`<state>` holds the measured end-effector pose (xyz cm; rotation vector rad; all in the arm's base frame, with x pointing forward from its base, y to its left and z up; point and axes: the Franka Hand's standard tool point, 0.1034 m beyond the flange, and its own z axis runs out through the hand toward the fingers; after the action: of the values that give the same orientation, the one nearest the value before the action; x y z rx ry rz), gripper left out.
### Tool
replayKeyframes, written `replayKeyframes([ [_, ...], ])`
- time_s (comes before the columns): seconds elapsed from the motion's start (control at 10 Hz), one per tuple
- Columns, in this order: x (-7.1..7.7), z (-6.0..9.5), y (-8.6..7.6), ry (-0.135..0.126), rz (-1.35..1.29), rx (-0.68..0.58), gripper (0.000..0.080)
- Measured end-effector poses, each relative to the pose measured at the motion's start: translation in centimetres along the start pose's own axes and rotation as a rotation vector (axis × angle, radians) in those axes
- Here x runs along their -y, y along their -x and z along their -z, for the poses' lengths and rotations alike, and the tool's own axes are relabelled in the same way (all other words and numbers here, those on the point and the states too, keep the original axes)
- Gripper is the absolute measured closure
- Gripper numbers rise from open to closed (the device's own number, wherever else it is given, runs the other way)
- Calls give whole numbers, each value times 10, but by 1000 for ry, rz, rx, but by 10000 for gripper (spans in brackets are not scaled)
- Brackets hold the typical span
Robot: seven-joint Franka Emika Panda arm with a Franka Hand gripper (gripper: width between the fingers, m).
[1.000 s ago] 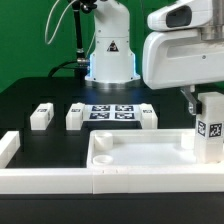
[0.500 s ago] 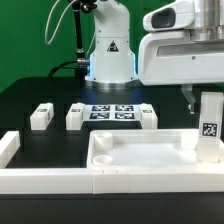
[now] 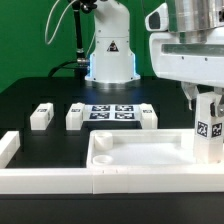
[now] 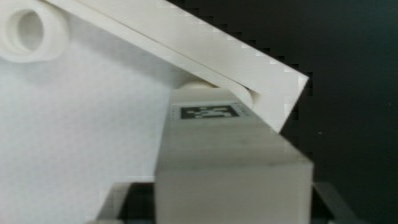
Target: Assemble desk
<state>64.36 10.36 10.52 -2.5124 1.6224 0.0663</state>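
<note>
One leg (image 3: 208,135) is pinched upright in the claw (image 3: 207,100), held at the corner of the tray (image 3: 140,158) on the exterior view's right. Three more legs (image 3: 76,117) are seen loose beyond the tray, so most of the fitting is judged undone.

Arm's gripper shifted slightly toward exterior view's left, leg (image 3: 207,131) at the same height (turned a little)

I see the black table (image 3: 35,95) carrying three leg blocks (image 3: 76,117), the marker board (image 3: 112,112), the tray panel (image 3: 140,152) and, seemingly resting on it, white border walls (image 3: 50,181).
</note>
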Motion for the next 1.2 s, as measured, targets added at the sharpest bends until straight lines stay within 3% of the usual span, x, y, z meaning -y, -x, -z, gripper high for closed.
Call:
replayKeyframes([
  [0.4,1,0,2,-4,-224,9,505],
  [0.6,0,-1,2,-26,-497,34,505],
  [0.8,-1,0,2,-68,-686,48,506],
  [1.1,-2,1,0,-79,-731,42,505],
  [1.2,-2,0,1,-78,-728,42,428],
])
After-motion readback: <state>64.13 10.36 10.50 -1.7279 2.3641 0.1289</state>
